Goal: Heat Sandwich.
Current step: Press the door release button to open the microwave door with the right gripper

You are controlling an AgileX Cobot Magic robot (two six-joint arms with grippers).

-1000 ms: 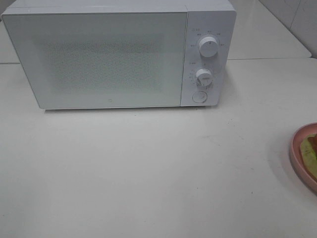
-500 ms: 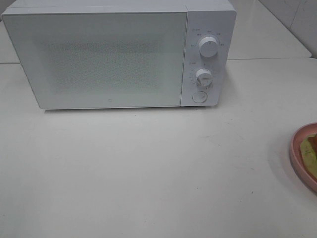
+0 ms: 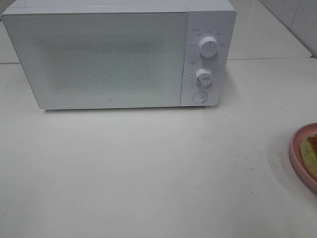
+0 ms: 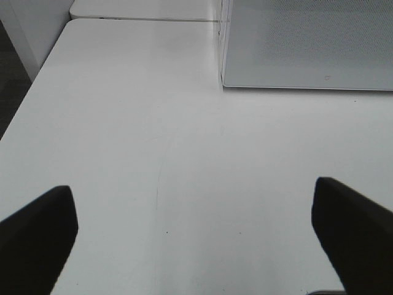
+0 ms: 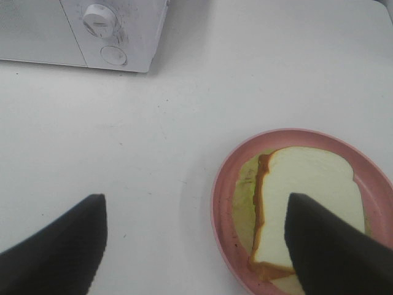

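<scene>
The sandwich (image 5: 307, 184), white bread with a tan crust over green lettuce, lies on a round pink plate (image 5: 220, 190). In the right wrist view my right gripper (image 5: 196, 203) hangs open above the plate's near rim. One black finger (image 5: 331, 246) is over the bread and the other is over bare table. The high view shows only a sliver of the sandwich (image 3: 310, 148) and the plate (image 3: 295, 148) at the right edge. The white microwave (image 3: 109, 54) stands at the back with its door shut. My left gripper (image 4: 191, 187) is open over bare table beside the microwave's front corner (image 4: 224, 80).
Two white knobs (image 3: 208, 47) (image 3: 203, 77) and a round button (image 3: 199, 96) sit on the microwave's right panel. The white table (image 3: 148, 168) stretches in front of it. The left wrist view shows the table's edge (image 4: 31, 92) with dark floor beyond.
</scene>
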